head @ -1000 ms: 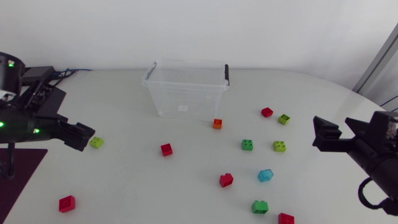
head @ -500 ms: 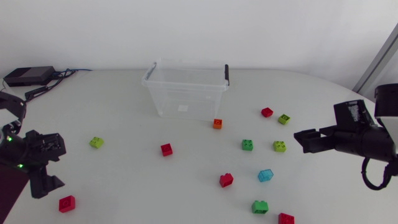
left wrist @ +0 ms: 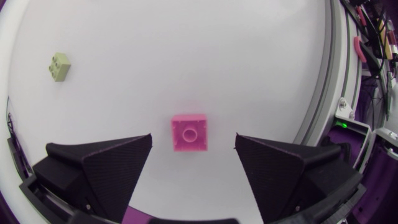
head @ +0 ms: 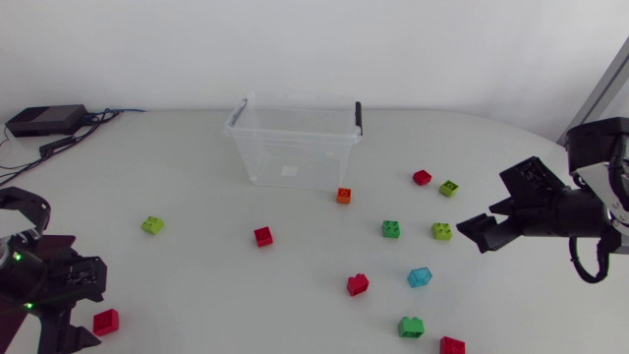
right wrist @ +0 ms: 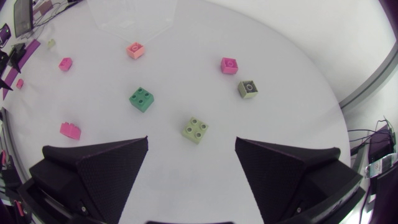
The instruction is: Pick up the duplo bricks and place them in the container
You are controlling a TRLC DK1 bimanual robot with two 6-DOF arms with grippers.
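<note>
At the near left, the left gripper hangs open over a red brick. The right gripper, fingers spread, hovers above a lime brick. The clear container sits far centre.

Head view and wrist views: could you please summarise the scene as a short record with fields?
container: clear container, upright at the far side of the table, no brick visible inside
count: twelve bricks scattered on the table, all outside the container
left gripper: left gripper open above a red brick, neither finger touching it
right gripper: right gripper open, holding nothing, a lime brick just ahead of it
progress: no brick placed yet
</note>
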